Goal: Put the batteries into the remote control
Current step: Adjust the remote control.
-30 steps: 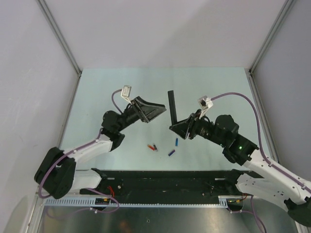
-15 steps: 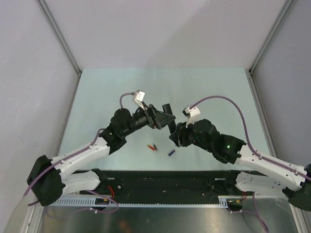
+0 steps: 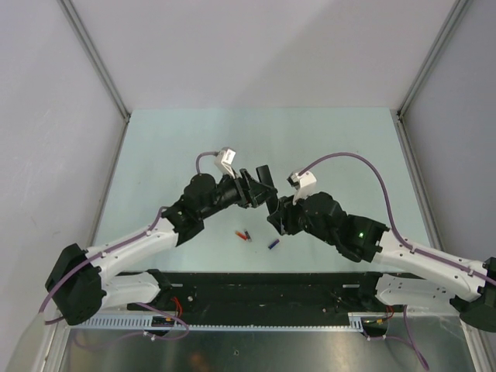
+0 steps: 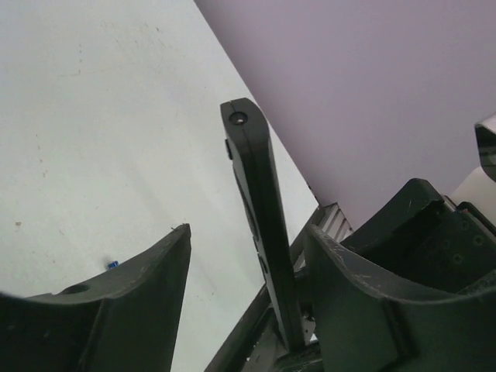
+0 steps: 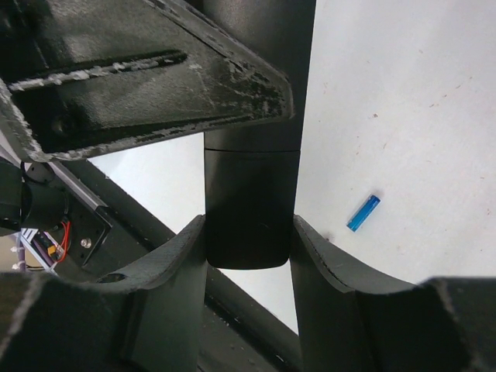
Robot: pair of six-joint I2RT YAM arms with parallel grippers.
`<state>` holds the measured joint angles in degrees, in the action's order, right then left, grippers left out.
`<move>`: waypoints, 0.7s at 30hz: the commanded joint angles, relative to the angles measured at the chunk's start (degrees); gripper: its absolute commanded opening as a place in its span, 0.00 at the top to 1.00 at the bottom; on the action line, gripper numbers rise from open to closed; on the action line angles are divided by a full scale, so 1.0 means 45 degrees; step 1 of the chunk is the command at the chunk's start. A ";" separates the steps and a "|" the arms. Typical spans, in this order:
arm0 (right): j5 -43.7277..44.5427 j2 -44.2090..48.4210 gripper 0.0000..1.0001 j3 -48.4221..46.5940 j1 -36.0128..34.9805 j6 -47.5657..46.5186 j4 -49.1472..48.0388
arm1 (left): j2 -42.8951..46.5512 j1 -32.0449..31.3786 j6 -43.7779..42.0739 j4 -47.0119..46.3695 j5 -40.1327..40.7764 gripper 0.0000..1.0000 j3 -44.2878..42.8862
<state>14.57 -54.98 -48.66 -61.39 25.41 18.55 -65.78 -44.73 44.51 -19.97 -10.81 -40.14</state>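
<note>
so right tool [image 5: 248, 229] pinches remote control [image 5: 253, 182]

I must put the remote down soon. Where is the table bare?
Bare: the far strip of table beyond the remote control, and both sides. Crowded: the middle, where left gripper and right gripper meet, and the near part with the batteries.

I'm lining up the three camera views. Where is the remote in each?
Top view: remote near the middle.
Left wrist: remote at centre, upright, edge-on.
Right wrist: remote at centre, broad side showing, running off the top.
Shared landmark: the pale table.
</note>
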 commanded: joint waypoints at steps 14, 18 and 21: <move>0.0747 -0.0106 0.64 -0.0611 -0.0324 -0.0022 -0.0469 | -0.0207 -0.0529 -0.0243 -0.0153 0.0859 0.63 -0.0533; 0.0766 -0.0087 0.64 -0.0612 -0.0343 0.0018 -0.0391 | -0.0128 -0.0529 -0.0263 -0.0153 0.1073 0.47 -0.0572; 0.0805 -0.0087 0.64 -0.0631 -0.0402 0.0037 -0.0391 | -0.0187 -0.0529 -0.0224 -0.0172 0.1035 0.43 -0.0592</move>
<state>16.29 -55.83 -48.66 -62.57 25.41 18.59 -67.57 -46.87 44.40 -19.92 -7.42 -40.56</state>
